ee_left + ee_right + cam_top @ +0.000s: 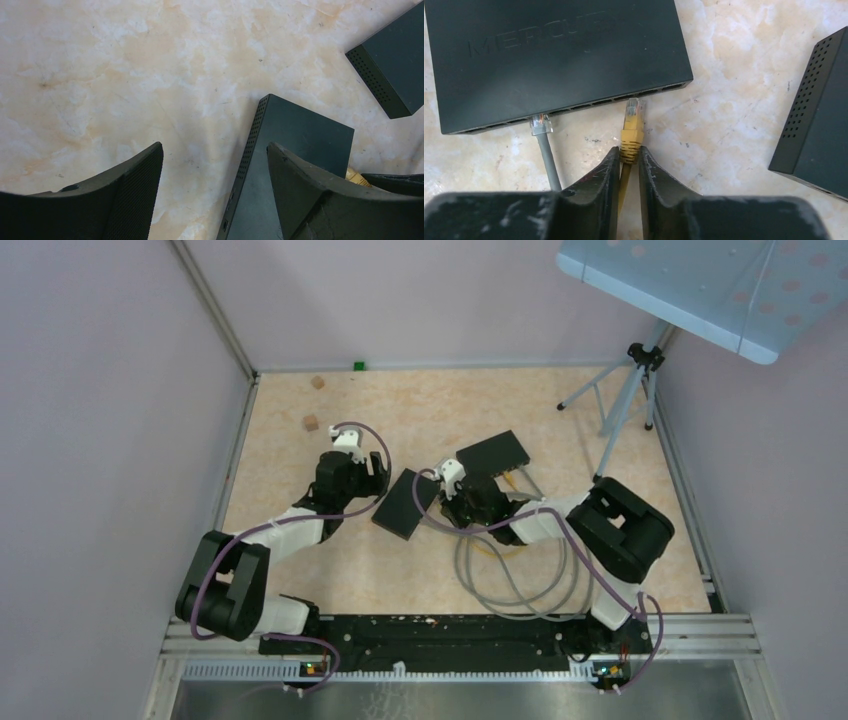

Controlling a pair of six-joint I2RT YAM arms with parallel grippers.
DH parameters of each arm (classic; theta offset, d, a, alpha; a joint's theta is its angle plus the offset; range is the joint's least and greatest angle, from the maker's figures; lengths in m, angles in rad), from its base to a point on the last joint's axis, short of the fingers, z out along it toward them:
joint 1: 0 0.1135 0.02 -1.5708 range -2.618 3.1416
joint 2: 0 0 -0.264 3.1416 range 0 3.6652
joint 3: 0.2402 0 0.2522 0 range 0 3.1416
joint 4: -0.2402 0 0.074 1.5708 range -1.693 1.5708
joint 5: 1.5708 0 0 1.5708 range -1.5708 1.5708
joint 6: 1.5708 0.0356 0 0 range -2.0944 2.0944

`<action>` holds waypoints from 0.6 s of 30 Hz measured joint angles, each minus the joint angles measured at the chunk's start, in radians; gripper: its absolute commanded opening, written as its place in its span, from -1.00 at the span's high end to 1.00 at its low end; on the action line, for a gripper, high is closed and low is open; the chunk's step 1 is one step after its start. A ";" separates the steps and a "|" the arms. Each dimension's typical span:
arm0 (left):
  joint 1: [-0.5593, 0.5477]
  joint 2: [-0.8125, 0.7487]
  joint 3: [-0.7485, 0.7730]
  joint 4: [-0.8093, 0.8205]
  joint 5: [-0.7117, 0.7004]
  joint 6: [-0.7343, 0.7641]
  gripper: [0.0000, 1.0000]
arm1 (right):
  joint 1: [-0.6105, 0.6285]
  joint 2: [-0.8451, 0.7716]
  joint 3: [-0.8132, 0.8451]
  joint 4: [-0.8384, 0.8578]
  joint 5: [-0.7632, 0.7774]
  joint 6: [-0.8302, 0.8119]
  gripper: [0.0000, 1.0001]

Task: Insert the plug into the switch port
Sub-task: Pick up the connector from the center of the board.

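A black switch lies with its row of ports toward my right gripper. That gripper is shut on the ribbed boot of a yellow plug, whose clear tip sits just short of a port near the right end. A grey plug sits in a port farther left. From above, this switch lies just left of the right gripper. My left gripper is open. The perforated side edge of the same black switch lies between its fingers, with the right finger above the switch's top.
A second switch lies beyond the right gripper. Grey cable loops trail toward the near edge. Two small wooden cubes and a green block sit at the far left. A tripod stands at the far right.
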 measured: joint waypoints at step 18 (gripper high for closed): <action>0.000 0.015 -0.032 0.056 0.122 -0.001 -0.54 | 0.000 -0.303 -0.452 0.473 -0.057 -0.098 1.00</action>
